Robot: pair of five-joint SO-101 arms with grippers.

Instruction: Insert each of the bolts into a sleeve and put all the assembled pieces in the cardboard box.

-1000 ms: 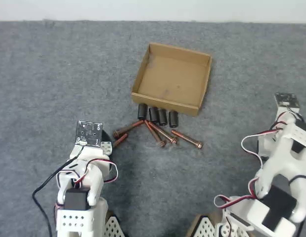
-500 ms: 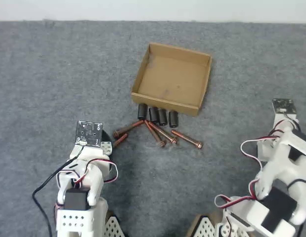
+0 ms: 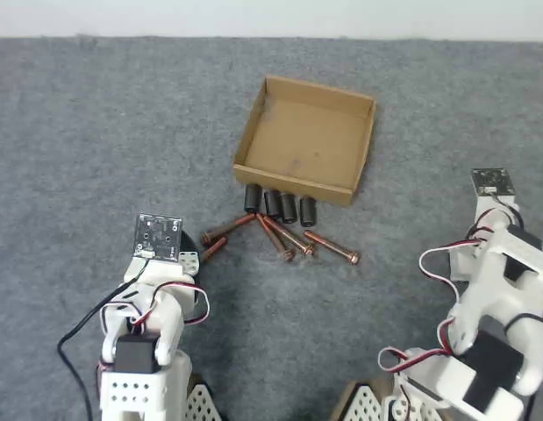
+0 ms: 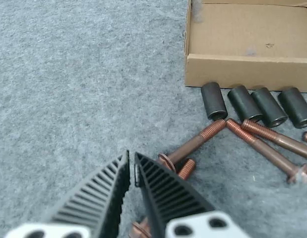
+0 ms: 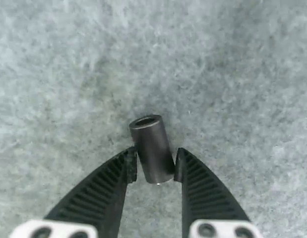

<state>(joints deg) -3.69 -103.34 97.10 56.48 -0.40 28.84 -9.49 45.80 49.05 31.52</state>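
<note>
Right gripper (image 5: 154, 157) straddles a black cylindrical sleeve (image 5: 151, 146) over grey carpet (image 5: 59, 74). Left gripper (image 4: 132, 161), closed and empty, hovers beside copper-coloured threaded bolts (image 3: 284, 235). Four black sleeves (image 3: 280, 203) lie against the open cardboard box (image 3: 293, 180).

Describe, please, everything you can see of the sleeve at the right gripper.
The sleeve is a short, dark, smooth tube, seemingly metal, its open bore showing empty at the far end. The right gripper straddles it with both fingers near the other end. Grey carpet lies behind it; whether it rests there is unclear.
</note>
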